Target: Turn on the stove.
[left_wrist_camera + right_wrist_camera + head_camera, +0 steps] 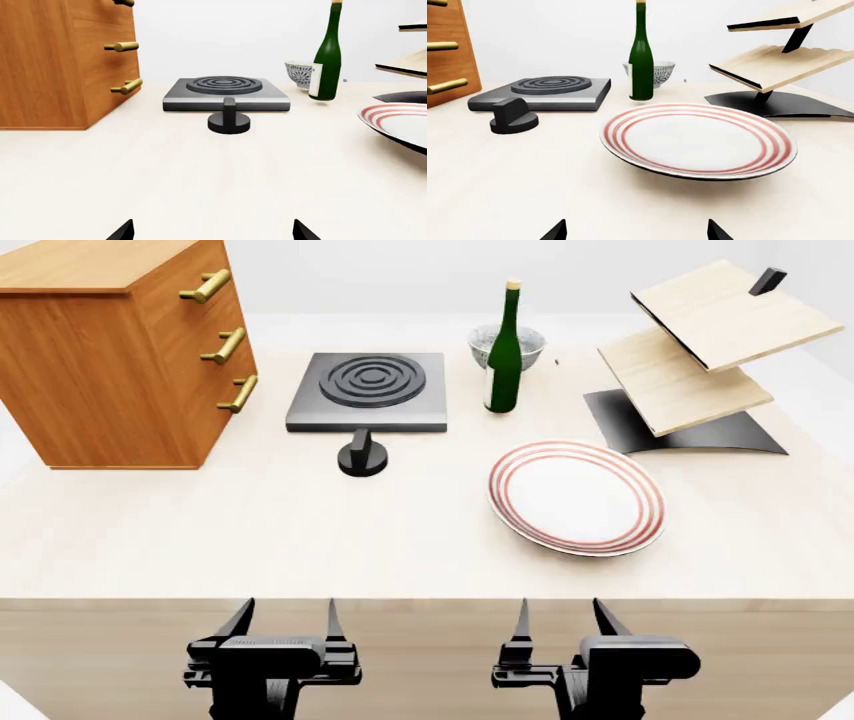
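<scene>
From my controls, the pale table [267,540] carried a wooden drawer chest [114,360], the stove [368,390] with its knob [363,458] just in front, a green bottle [505,350], a patterned bowl [529,340], a red-ringed plate [575,497] and a board rack [701,360].

You face a pale cream table [267,540] against a plain white wall [220,35]; a wooden drawer cabinet [107,360] with brass handles stands on its far left.

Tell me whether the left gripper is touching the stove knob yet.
Apart. In the head view the left gripper sits at the table's near edge, with a wide stretch of bare tabletop between it and the knob.
</scene>
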Robot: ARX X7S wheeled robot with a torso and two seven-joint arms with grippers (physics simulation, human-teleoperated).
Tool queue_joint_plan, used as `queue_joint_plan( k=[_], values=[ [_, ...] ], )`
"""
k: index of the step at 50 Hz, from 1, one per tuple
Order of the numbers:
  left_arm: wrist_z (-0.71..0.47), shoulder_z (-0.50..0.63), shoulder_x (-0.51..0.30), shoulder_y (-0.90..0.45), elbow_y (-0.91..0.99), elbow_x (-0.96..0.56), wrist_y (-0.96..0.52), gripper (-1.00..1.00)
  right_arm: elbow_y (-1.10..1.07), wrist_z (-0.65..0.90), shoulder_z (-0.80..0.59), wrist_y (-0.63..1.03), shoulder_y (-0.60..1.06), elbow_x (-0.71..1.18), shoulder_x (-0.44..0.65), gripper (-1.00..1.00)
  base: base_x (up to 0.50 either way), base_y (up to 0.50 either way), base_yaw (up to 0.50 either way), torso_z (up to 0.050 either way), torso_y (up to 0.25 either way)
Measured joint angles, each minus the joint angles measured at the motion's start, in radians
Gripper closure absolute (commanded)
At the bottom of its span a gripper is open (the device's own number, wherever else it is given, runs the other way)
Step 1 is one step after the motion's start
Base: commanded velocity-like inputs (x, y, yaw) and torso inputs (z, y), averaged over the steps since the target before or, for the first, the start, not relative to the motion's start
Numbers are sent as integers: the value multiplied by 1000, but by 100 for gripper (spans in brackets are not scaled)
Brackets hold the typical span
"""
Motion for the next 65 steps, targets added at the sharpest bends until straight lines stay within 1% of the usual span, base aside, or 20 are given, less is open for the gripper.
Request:
queue_joint_plan(
  k=[10, 19, 24, 29, 37, 41, 44, 48, 52, 65],
  values=[
    [-18, 18, -18, -4, 5, -26, -22, -100, -12, 34, -25, 20, 0, 6, 20, -100, 0, 0, 0, 0, 0],
    [-35, 37, -42, -15, 43, -60, -78, -100, -37, 96, -39, 87, 14, -1, 36, -100, 0, 0, 0, 0, 0],
    [-36, 45, -67, -21, 163, -91, -189, -100, -146, 115, -40, 217, 23, 1, 48, -100, 0, 0, 0, 0, 0],
    [-42, 37, -93, -38, 350, -148, -371, -100, -330, 114, -32, 424, 44, 32, 68, -100, 0, 0, 0, 0, 0],
    [-70, -37, -112, -116, 622, -290, -706, -100, -612, 105, -15, 722, 92, 86, 98, -100, 0, 0, 0, 0, 0],
    [-87, -79, -114, -158, 720, -355, -845, -100, -724, 107, -6, 828, 111, 105, 108, -100, 0, 0, 0, 0, 0],
    [-96, -103, -114, -181, 771, -393, -921, -100, -789, 109, 1, 887, 125, 116, 113, -100, 0, 0, 0, 0, 0],
    [-106, -126, -115, -199, 814, -427, -984, -100, -848, 113, 13, 933, 132, 128, 115, -100, 170, -2, 0, 0, 0],
    [-112, -141, -117, -208, 838, -449, -1021, -100, -881, 116, 26, 949, 131, 139, 112, -100, 500, -46, 0, 0, 0],
    [-126, -164, -125, -209, 874, -490, -1065, -100, -923, 136, 34, 965, 123, 152, 116, -100, 500, -34, 0, 0, 0]
  ],
)
